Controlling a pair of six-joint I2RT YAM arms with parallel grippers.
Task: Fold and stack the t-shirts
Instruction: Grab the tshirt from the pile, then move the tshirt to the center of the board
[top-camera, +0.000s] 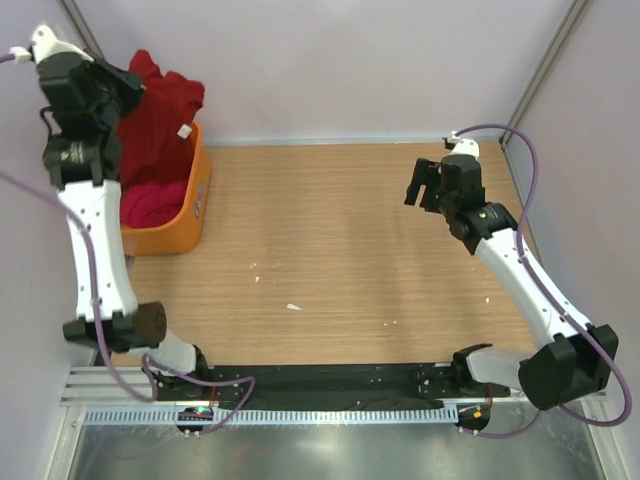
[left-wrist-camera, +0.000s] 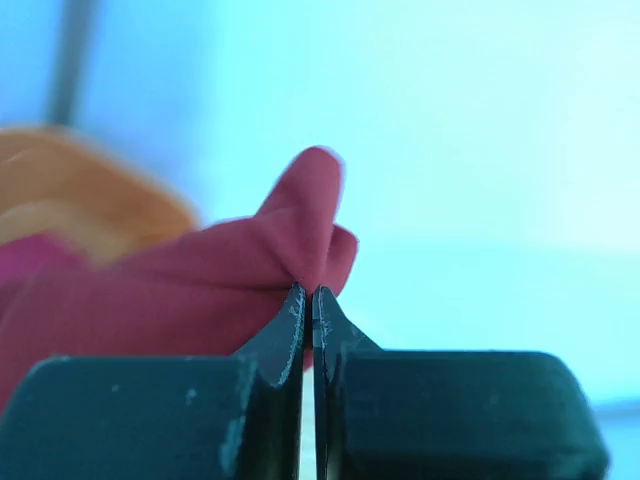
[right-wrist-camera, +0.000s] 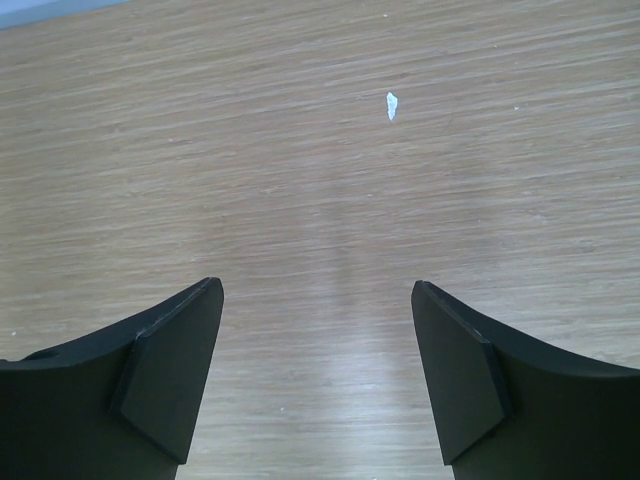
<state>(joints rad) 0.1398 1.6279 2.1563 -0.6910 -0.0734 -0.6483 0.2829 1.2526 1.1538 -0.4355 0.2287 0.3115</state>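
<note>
**Left fingers (left-wrist-camera: 285, 335) pinching the red t-shirt, right fingers spread over bare wood**

Pressed tight together, my left fingers have a fold of the red t-shirt (left-wrist-camera: 210, 275) clamped between their tips. In my left wrist view the cloth bunches up just past them and one crumpled peak rises above the pinch. From overhead, my left arm reaches up at the far left corner. The red t-shirt (top-camera: 165, 100) hangs from it in a loose, unfolded heap, and its lower part drapes down into the orange tub (top-camera: 197, 190). A small white label (top-camera: 185, 130) shows on the cloth's right side.

The tub sits on the tabletop (top-camera: 340, 230) at its far left edge. The pink t-shirt (top-camera: 150, 205) lies crumpled inside it, below the red one.

Moving right, a white scrap (top-camera: 293, 306) lies on the wood toward the near middle, with a few smaller specks near it.

My right fingers (right-wrist-camera: 165, 380) are spread wide with nothing between them. They hover above the far right part of the tabletop, well apart from both t-shirts. Between them I see only wood grain, and the white scrap (right-wrist-camera: 391, 105) lies farther off.
</note>
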